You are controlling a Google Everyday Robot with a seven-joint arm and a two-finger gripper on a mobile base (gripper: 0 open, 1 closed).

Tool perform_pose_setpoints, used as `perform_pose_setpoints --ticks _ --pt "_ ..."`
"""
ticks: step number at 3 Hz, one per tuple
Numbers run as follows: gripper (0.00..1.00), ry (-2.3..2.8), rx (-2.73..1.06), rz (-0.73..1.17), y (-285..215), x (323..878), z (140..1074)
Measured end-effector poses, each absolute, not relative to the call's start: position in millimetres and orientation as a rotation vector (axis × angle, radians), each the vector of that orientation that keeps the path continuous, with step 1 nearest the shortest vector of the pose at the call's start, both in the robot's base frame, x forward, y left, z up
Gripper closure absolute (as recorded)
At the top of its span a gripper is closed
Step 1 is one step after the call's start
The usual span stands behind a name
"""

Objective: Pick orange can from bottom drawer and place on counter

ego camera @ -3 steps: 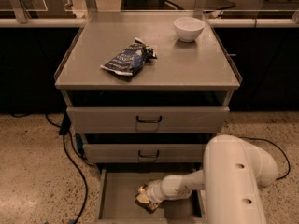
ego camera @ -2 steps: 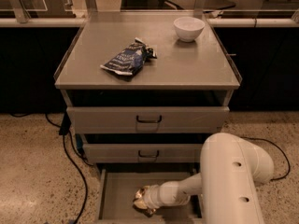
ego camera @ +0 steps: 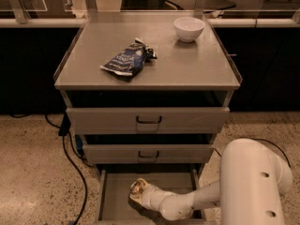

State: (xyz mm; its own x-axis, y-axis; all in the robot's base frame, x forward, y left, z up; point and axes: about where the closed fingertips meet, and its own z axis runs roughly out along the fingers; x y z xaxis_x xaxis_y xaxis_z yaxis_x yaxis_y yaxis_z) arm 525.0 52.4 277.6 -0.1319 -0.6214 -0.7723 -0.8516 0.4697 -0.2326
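The bottom drawer (ego camera: pixel 115 203) is pulled open at the foot of the cabinet. My white arm (ego camera: pixel 253 182) reaches into it from the right. My gripper (ego camera: pixel 143 194) is at the drawer's middle and is shut on the orange can (ego camera: pixel 137 188), a small gold-brown can held at its tip, a little above the drawer's grey floor. The counter (ego camera: pixel 187 64) is the flat grey cabinet top above.
A dark blue snack bag (ego camera: pixel 127 58) lies at the counter's left middle and a white bowl (ego camera: pixel 189 28) stands at its back right. The two upper drawers (ego camera: pixel 148 120) with black handles are closed. A black cable (ego camera: pixel 70 158) runs along the floor at the left.
My gripper has moved a little left and upward inside the bottom drawer, and the orange can has moved with it. Bag and bowl have not moved.
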Motion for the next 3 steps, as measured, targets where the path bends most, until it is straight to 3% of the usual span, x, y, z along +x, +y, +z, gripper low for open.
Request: perform_pose_setpoints --ticks 2,3 --pt "1.0 1.761 -1.186 0.267 52.1 538.6 290.4" --pt "0.84 1.761 -1.186 0.267 52.2 538.6 290.4"
